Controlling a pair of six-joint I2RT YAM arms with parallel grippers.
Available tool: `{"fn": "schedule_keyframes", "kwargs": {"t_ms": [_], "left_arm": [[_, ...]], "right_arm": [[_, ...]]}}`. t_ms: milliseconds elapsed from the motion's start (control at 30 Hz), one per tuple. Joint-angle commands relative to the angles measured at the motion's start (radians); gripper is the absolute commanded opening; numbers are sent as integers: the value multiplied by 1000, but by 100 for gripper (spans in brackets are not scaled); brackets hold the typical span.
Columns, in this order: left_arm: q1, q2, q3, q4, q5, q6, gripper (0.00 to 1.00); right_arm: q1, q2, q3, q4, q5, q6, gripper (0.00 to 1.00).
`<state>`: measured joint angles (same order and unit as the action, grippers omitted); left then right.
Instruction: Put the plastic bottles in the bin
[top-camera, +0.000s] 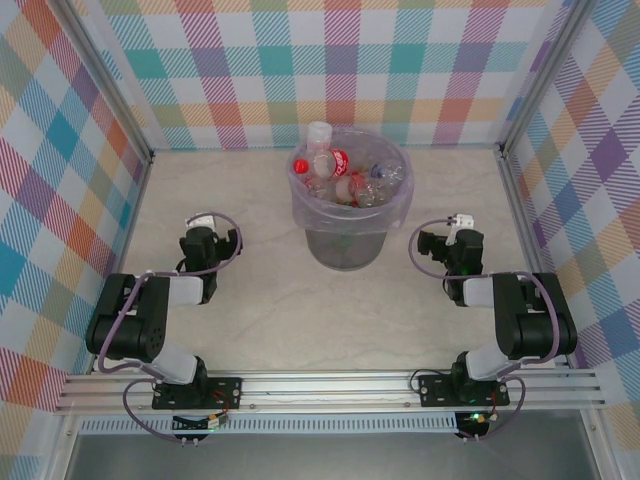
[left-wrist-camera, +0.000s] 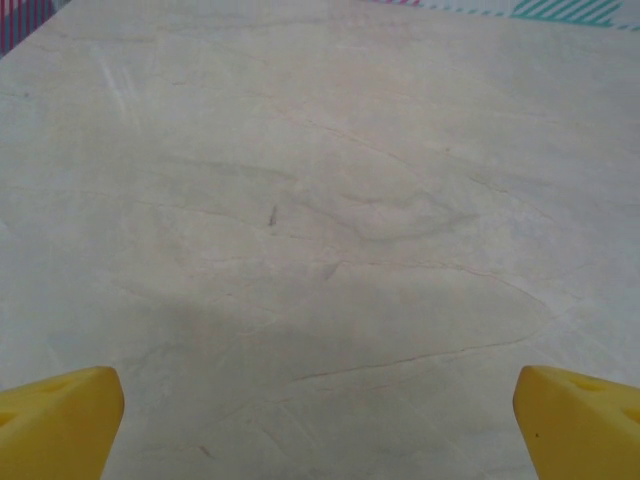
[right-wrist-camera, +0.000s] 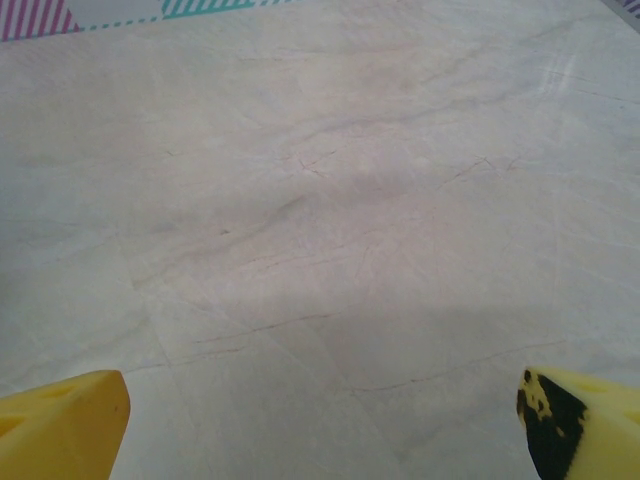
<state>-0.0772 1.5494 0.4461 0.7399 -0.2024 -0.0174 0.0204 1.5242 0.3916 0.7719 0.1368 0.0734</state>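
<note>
Plastic bottles (top-camera: 340, 170): inside bin (top-camera: 345, 245), mid-tabletop (top-camera: 250, 300). Left hand (top-camera: 212, 228) at bin's 9 o'clock, right hand (top-camera: 440, 240) at 3 o'clock; both wide, empty.

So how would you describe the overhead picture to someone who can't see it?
A grey bin lined with a lilac bag and full of clear bottles stands in the middle of a pale table. The robot's left hand and right hand sit either side, apart from it.
</note>
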Motion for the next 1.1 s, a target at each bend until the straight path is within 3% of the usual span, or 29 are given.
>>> {"fn": "schedule_keyframes", "kwargs": {"t_ms": [0,1067], "left_arm": [[-5,23,-34,102,14,27,100],[-6,29,-39,125,10,30,100]], "right_arm": [[6,3,-3,84,23,-12,99],[7,6,6,72,19,-15,99]]}}
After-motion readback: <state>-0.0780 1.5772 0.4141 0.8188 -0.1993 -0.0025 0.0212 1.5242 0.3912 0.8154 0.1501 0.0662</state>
